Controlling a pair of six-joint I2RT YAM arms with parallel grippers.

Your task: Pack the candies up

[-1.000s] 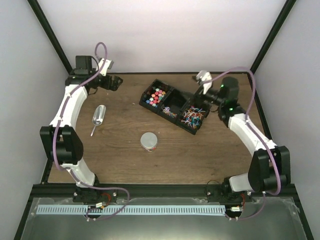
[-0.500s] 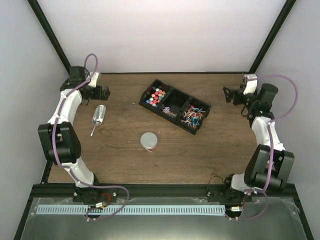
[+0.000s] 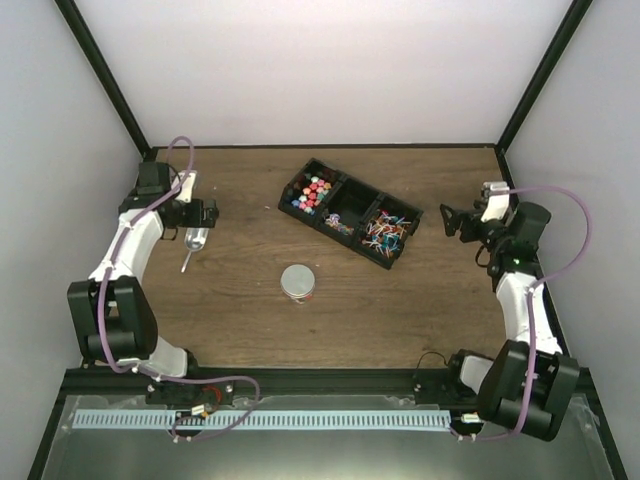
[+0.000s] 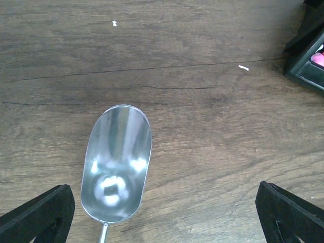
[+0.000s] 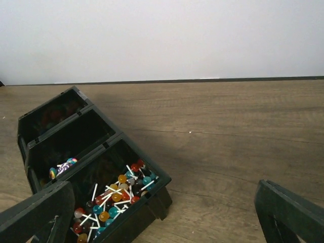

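The candies lie in a black three-part tray [image 3: 404,243] at the back middle: round ones [image 3: 314,191] in its left part, a few wrapped ones [image 3: 339,225] in the middle, lollipops [image 3: 388,231] on the right. A small jar [image 3: 297,282] with a white lid stands in front of the tray. My left gripper [image 3: 200,214] hangs open above a metal scoop [image 4: 118,164], whose bowl lies between the spread fingers [image 4: 38,215], nearer the left one. At the right, my right gripper [image 3: 452,220] is open and faces the tray, with the lollipops [image 5: 114,195] in its wrist view.
The tray's dark front wall [image 5: 126,223] sits just ahead of my right gripper's left finger [image 5: 38,215]. A corner of the tray [image 4: 306,48] shows at the upper right of the left wrist view. Black frame posts and white walls bound the table.
My right arm swung away from the tray to the right side of the table. My left arm moved toward the near side and now hangs over the scoop. Both grippers stayed open.
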